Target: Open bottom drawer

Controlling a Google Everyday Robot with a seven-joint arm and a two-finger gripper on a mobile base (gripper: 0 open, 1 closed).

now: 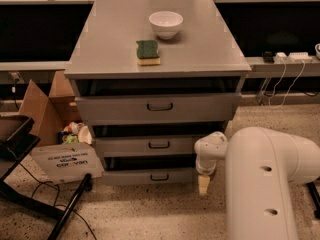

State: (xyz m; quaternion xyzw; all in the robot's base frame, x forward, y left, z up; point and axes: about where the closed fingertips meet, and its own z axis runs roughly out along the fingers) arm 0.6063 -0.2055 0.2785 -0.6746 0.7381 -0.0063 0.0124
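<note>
The bottom drawer is the slimmest grey front at the foot of the grey cabinet, with a small dark loop handle. Its front looks nearly flush with a dark gap above it. The mid-height drawer and the tallest drawer sit above it. My gripper hangs from the white arm just right of the bottom drawer's front, low near the floor, about 90 px right of the handle and apart from it.
A white bowl and a green sponge sit on the cabinet top. A cardboard box with a white sign stands left. A black stand leg and cables lie on the speckled floor.
</note>
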